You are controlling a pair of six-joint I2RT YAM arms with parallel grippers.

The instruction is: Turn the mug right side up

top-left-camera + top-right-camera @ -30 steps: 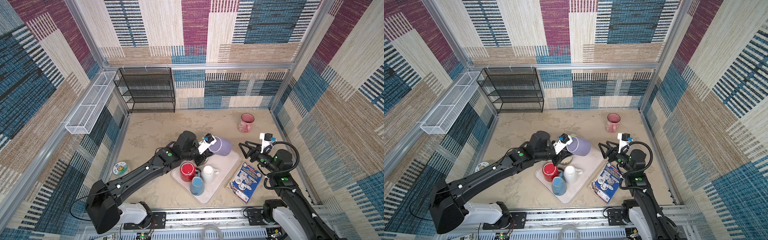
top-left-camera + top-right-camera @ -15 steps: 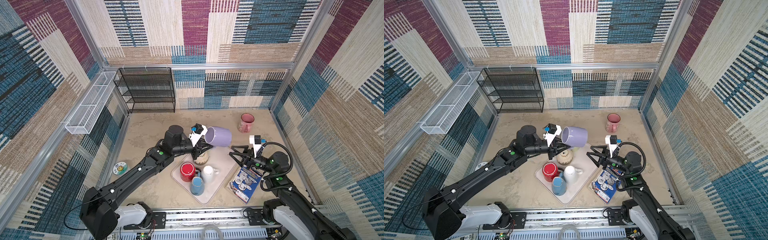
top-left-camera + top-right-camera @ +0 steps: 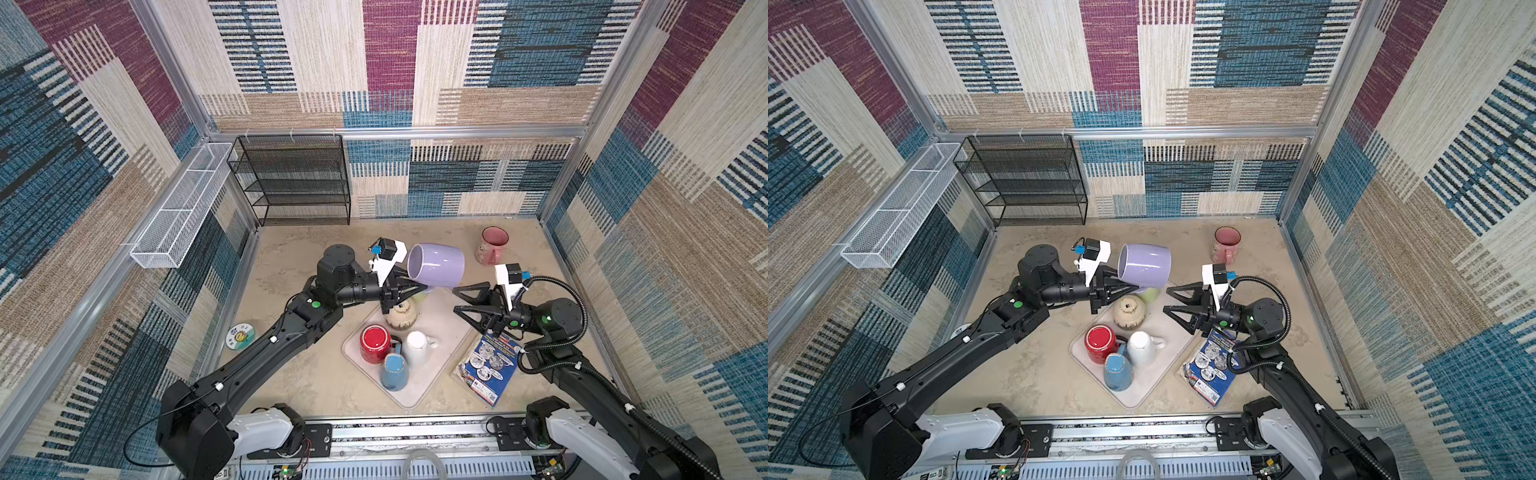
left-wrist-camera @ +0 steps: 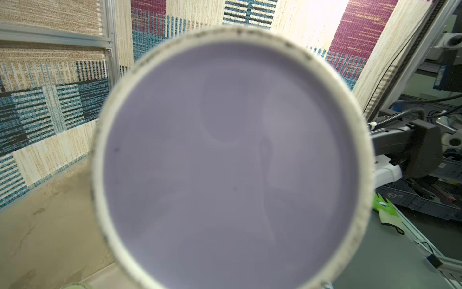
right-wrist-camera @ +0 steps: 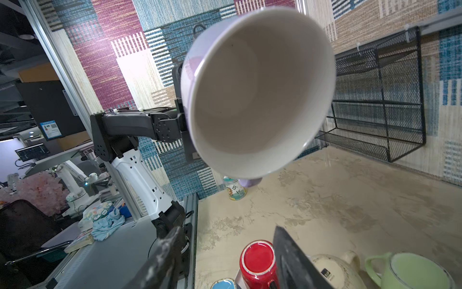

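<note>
Left wrist view: purple mug base blurred, fills frame; grip on it hidden. Green mug mostly covered, just beyond tips of left gripper.

Both of these are mostly matte black, fwiw. The left arm is chunky tube links with tiny white clips along it and a thin black wire looping off its black elbow housing. The right arm wears a ribbed black hose. Each has a green dot glowing near a joint. The left pincer and right pincer are black skeletal triangles, each topped by a white bracket with a black camera block and a blue plug.
</note>
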